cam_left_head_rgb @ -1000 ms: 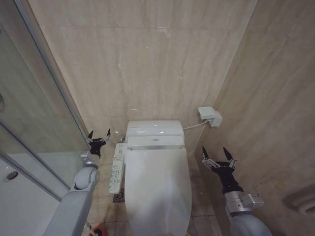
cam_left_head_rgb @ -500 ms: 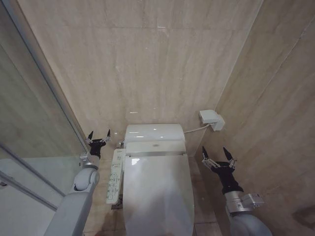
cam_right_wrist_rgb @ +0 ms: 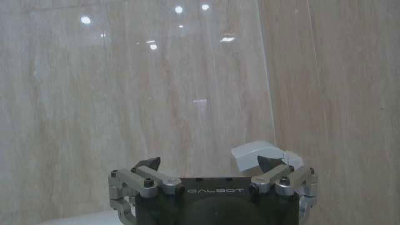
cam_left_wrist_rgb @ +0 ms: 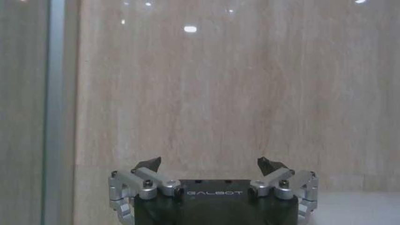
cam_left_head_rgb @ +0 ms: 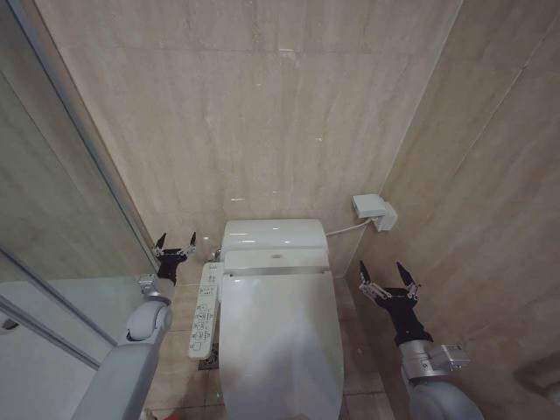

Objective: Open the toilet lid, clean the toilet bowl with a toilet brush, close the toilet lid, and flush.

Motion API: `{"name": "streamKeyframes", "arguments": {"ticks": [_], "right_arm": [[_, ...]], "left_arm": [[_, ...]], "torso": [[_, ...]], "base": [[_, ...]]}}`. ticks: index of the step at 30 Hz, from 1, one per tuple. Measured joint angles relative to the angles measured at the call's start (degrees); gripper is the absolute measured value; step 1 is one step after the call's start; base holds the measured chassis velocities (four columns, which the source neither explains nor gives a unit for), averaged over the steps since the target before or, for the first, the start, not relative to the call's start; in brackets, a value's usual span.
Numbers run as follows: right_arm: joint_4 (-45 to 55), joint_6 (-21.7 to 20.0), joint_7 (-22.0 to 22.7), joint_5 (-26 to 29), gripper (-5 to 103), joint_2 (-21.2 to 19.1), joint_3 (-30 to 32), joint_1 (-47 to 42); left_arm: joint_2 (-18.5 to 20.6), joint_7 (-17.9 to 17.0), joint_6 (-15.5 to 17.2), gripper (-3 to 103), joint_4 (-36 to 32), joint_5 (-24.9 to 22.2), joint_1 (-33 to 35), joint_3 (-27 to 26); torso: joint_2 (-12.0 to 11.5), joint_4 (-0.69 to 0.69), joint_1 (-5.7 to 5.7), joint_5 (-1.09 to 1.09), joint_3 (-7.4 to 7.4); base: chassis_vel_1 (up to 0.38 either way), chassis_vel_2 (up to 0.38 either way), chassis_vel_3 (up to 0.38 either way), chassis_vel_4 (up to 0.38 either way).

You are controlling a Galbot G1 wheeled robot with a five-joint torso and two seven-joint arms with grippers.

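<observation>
I'm sitting at the very start of the job: the lid (cam_left_head_rgb: 280, 337) is down flat over the bowl (cam_left_head_rgb: 229, 385), so the first step, lifting it, has not begun. The toilet stands centred against the back wall, straight ahead of me and low in the head view, with the tank (cam_left_head_rgb: 273, 234) behind it and the button panel (cam_left_head_rgb: 203, 309) running along its left side.

My left claw (cam_left_head_rgb: 175, 241) is held up beside the panel, near the glass partition (cam_left_head_rgb: 52, 227), with its fingers spread and nothing between them; the left wrist view shows the left claw (cam_left_wrist_rgb: 211, 165) facing bare wall tile. My right claw (cam_left_head_rgb: 388, 278) hangs on the other side of the toilet, well apart from the lid, also spread wide and empty; in its wrist view the right claw (cam_right_wrist_rgb: 210, 164) points at the wall, with the white wall box (cam_right_wrist_rgb: 265, 154) just behind one fingertip.

I judge the next move has to bring one claw down to the lid's front edge, get a fingertip under the rim and swing it up toward the tank. The glossy plastic looks slippery, so I would want a hooking lift rather than a pinch. I cannot spot the brush from here, so I'd need to find it before the cleaning step.
</observation>
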Motion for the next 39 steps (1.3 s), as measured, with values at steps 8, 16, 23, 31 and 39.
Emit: {"name": "streamKeyframes", "arguments": {"ticks": [8,16,23,31,39], "right_arm": [[0.00,0.00,0.00,0.00,100,0.00,0.00,0.00],[0.00,0.00,0.00,0.00,100,0.00,0.00,0.00],[0.00,0.00,0.00,0.00,100,0.00,0.00,0.01],[0.00,0.00,0.00,0.00,100,0.00,0.00,0.00],[0.00,0.00,0.00,0.00,100,0.00,0.00,0.00]], "left_arm": [[4.03,2.50,-4.07,100,6.76,0.08,-3.46,4.12],[7.29,3.77,-5.68,100,12.09,2.56,-7.14,8.77],[8.07,6.19,-9.74,100,19.73,8.41,-11.30,12.87],[8.94,9.70,-11.30,99,23.72,11.05,-14.01,17.59],[7.98,10.99,-11.48,82,25.25,12.18,-15.21,18.54]], "torso": [[0.00,0.00,0.00,0.00,0.00],[0.00,0.00,0.00,0.00,0.00],[0.00,-0.02,0.00,0.01,0.00],[0.00,0.00,0.01,0.00,0.01],[0.00,0.00,0.01,0.01,0.00]], "base": [[0.000,0.000,0.000,0.000],[0.000,0.000,0.000,0.000],[0.000,0.000,0.000,0.000],[0.000,0.000,0.000,0.000],[0.000,0.000,0.000,0.000]]}}
